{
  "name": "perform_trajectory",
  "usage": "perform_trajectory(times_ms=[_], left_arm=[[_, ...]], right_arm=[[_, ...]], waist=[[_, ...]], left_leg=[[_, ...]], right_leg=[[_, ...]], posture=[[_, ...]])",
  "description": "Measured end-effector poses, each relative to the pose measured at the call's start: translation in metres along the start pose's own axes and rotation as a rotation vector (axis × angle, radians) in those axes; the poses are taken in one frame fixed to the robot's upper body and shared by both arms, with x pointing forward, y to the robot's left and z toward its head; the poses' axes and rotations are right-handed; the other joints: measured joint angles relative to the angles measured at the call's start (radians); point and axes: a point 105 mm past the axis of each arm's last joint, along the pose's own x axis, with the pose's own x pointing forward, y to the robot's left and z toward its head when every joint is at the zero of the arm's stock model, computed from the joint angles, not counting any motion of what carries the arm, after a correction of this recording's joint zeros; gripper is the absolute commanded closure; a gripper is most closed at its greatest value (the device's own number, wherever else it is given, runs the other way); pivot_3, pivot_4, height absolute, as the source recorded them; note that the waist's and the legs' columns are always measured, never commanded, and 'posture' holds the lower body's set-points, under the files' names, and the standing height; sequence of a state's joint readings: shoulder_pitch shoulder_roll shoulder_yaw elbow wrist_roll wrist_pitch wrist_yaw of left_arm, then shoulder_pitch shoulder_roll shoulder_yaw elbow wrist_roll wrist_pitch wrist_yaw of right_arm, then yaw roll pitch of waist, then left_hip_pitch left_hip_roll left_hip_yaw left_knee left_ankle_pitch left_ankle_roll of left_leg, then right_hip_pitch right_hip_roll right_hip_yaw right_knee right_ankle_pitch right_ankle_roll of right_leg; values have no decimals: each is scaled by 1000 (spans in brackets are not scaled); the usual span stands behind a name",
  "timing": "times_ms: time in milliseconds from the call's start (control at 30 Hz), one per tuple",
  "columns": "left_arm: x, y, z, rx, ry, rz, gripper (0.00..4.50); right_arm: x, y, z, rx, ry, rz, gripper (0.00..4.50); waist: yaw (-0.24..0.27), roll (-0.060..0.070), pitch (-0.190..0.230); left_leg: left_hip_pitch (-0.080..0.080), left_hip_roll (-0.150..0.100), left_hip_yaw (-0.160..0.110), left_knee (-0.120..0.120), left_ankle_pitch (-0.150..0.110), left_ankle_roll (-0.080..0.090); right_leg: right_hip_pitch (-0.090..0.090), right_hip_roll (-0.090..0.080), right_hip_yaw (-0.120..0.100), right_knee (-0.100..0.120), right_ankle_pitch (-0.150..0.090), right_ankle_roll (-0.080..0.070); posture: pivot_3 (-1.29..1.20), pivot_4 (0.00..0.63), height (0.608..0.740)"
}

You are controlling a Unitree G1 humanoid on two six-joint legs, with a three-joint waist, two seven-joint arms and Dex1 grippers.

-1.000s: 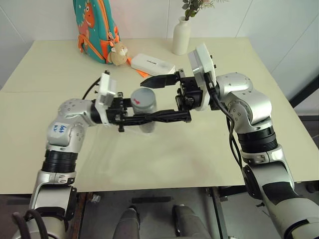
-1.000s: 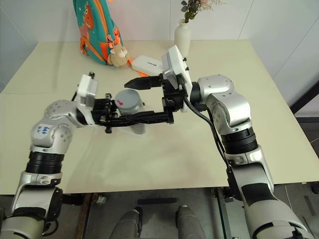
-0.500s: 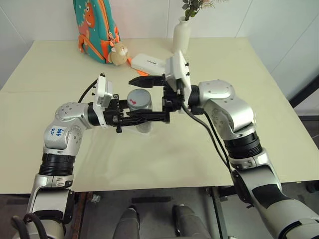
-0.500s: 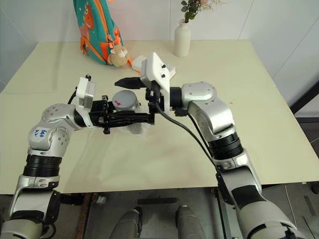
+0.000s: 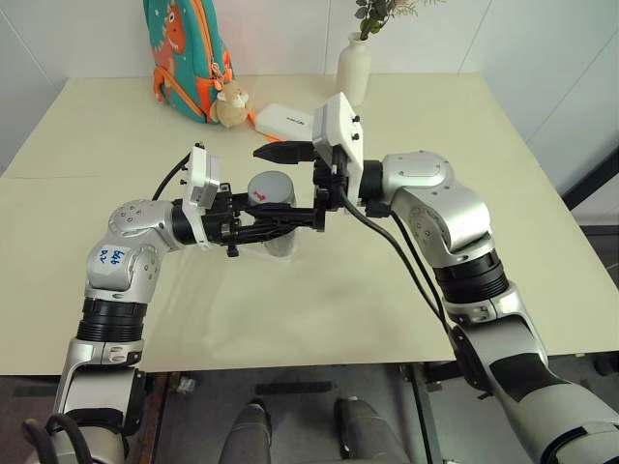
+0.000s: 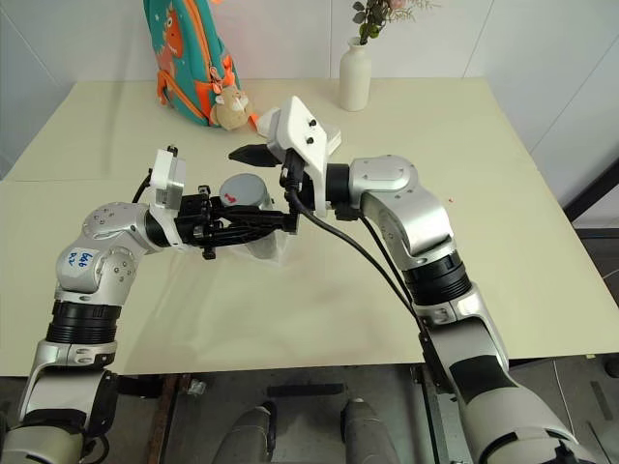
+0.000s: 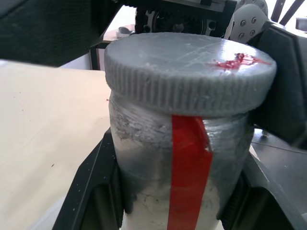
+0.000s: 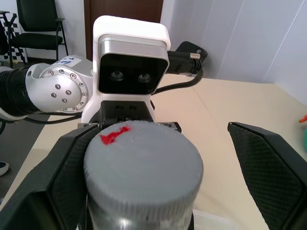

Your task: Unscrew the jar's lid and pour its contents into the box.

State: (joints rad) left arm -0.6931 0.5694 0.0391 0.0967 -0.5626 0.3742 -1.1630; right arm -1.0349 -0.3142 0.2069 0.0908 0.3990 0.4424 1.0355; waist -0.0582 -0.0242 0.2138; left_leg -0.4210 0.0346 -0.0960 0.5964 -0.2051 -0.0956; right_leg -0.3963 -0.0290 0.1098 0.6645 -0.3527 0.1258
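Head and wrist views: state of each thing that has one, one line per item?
Jar: upright, held off the table, gripped on its body.
Lid: grey, still screwed on the jar.
Left gripper: shut on the jar.
Right gripper: open, one finger on either side of the lid, not yet closed.
Vase: upright at the table's far edge.
Backpack: standing against the wall.

Table [image 5: 387,280]: broad cream top that carries everything here.
Backpack [image 5: 184,53]: teal with orange straps and a dinosaur print, upright at the far edge, toward the far left corner.
Plush toy [image 5: 229,102]: small, beige, touching the backpack's base.
White case [image 5: 284,120]: long, rectangular, lying flat just beside the plush toy.
Vase [image 5: 352,70]: tall, white, holding a green sprig, near the middle of the far edge.
Chair [image 8: 41,26]: black, seen past the table in the right wrist view.
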Motion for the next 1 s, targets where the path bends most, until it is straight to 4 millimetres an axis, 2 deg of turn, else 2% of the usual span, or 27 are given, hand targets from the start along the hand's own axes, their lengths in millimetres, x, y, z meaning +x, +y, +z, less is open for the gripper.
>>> perform_trajectory(times_ms=[167, 300, 500, 633, 833, 1000], left_arm=[[-5, 3, -1, -6, -3, 33, 2544], [-9, -2, -6, -18, 10, 21, 2544], [-8, -2, -5, -15, 9, 18, 2544], [-9, -2, -5, -15, 10, 19, 2544], [-8, -1, -6, -16, 11, 22, 2544], [-6, -1, -6, -17, 8, 16, 2544]], right_arm=[[-22, -5, 3, -12, 27, -3, 30], [-59, -25, 7, -20, 46, -133, 30], [-70, -22, -8, 38, 68, -139, 30], [-59, -13, 1, 52, 21, -91, 30], [-18, 5, 14, 68, -44, -11, 30], [11, 8, 15, 54, -1, -14, 30]], waist=[[-1, 0, 0], [3, 0, 0], [-3, 0, 0], [-4, 0, 0], [-3, 0, 0], [0, 0, 0]], left_leg=[[0, 0, 0, 0, 0, 0], [0, 0, 0, 0, 0, 0], [0, 0, 0, 0, 0, 0], [0, 0, 0, 0, 0, 0], [0, 0, 0, 0, 0, 0], [0, 0, -1, 0, 1, 0]], right_leg=[[0, 0, 0, 0, 0, 0], [0, 0, 0, -1, 0, 0], [0, 0, 0, -1, 0, 0], [0, 0, 0, -1, 0, 0], [0, 0, 0, 0, 0, 0], [0, 0, -1, 0, 0, 0]], posture=[[0, 150, 740], [0, 150, 740], [0, 150, 740], [0, 150, 740], [0, 150, 740], [0, 150, 740]])
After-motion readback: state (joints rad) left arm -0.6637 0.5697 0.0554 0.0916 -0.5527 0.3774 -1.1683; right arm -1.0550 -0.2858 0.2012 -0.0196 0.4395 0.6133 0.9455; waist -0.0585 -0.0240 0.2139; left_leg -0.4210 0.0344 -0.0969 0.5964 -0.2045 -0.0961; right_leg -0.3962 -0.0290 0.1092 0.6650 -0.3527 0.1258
